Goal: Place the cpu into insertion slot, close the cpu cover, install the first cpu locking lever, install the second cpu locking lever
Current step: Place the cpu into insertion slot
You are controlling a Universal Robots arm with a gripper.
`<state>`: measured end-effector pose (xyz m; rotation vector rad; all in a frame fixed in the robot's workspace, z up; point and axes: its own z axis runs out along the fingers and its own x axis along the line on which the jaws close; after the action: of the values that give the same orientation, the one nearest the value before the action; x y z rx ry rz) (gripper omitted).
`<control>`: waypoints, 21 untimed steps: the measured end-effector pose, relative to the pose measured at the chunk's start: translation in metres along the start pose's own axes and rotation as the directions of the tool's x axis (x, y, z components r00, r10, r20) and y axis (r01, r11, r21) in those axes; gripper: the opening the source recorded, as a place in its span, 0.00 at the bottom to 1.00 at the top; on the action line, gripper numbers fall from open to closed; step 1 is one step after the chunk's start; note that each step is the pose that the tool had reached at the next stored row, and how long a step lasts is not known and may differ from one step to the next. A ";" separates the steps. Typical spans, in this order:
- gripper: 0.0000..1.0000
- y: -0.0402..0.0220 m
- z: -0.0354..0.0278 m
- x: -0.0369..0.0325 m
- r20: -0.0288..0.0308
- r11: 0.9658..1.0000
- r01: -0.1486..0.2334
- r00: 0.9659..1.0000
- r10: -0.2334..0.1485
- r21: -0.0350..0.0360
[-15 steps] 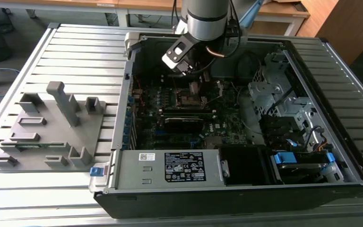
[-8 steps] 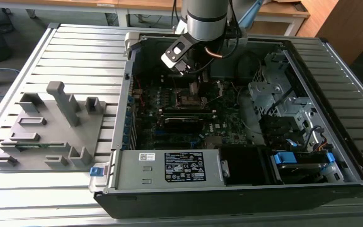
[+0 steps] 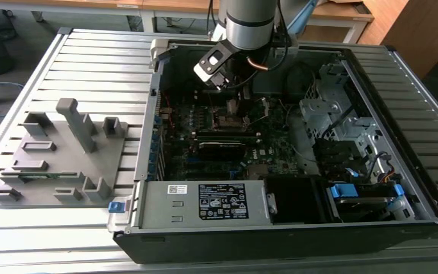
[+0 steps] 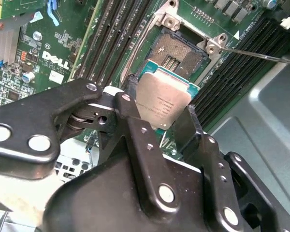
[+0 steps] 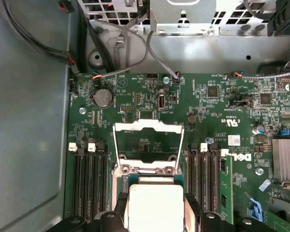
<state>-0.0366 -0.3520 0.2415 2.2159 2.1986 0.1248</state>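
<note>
The small flat grey-topped square cpu [image 4: 164,94] hangs tilted, pinched in the claw [image 4: 158,104], just over the bare dark silver-rimmed square insertion slot [image 4: 176,57], with the thin silver windowed cpu cover [image 5: 149,125] flipped open just beyond.

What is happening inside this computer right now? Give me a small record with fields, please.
setting: open computer case, green circuit board inside
gripper: shut on the cpu, gripping two opposite edges
cpu: held just over the insertion slot, not seated
insertion slot: empty, contacts exposed
cpu cover: open, standing up from the board
locking lever: thin metal rod, unlatched, sticking out beside the slot
</note>
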 end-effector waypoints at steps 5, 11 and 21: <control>0.54 -0.0002 0.0005 0.0027 0.000 1.000 0.000 1.000 0.000 0.000; 0.54 -0.0014 0.0079 0.0053 0.000 1.000 0.000 1.000 0.000 0.001; 0.54 -0.0021 0.0124 0.0055 0.000 1.000 -0.002 1.000 0.002 0.023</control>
<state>-0.0378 -0.3459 0.2292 2.2299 2.2094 0.1000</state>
